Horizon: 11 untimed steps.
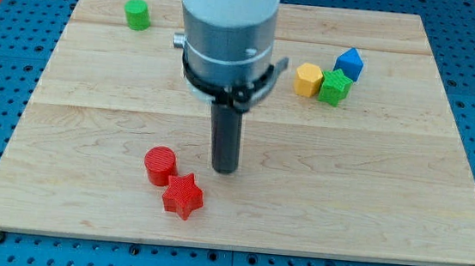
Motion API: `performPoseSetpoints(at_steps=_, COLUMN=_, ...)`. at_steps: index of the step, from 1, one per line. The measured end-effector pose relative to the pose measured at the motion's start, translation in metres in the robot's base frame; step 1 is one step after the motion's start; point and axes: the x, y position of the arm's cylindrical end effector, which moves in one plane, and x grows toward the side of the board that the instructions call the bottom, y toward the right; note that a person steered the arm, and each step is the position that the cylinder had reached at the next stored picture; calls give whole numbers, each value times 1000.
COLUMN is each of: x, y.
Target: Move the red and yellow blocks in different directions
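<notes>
So the red cylinder and the red star are parked together near the view's bottom, left of centre, the star just below and to the right of the cylinder, pretty much touching it. The yellow block, a hexagon-ish shape, is found well apart from them, up toward the view's top right, snug against a green star-like block with a blue block just behind that. What the next move hinges on: my tip is set down just to the right of the red cylinder and just above the star, not quite touching either as far as can be told, so the reds lie to its left and lower left, while the yellow is off to the upper right. No fingers are fitted here, only a plain rod, so nothing is held or clamped. A green cylinder is left alone at the top left corner of the tabletop. Reds would likely be shoved leftward first.
</notes>
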Motion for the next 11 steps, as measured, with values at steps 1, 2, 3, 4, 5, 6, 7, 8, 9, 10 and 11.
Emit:
performPoseSetpoints(at_steps=1, x=24, y=-25)
performPoseSetpoints(at_steps=2, x=46, y=-51)
performPoseSetpoints(at_steps=3, x=80, y=-55)
performPoseSetpoints(at_steps=4, x=61, y=-123)
performPoseSetpoints(at_steps=5, x=23, y=-111)
performPoseSetpoints(at_steps=6, x=20, y=-21)
performPoseSetpoints(at_steps=7, x=12, y=19)
performPoseSetpoints(at_steps=8, x=-26, y=-34)
performPoseSetpoints(at_steps=9, x=-85, y=-79)
performPoseSetpoints(at_steps=10, x=-100, y=-125)
performPoseSetpoints(at_steps=11, x=-110, y=-142)
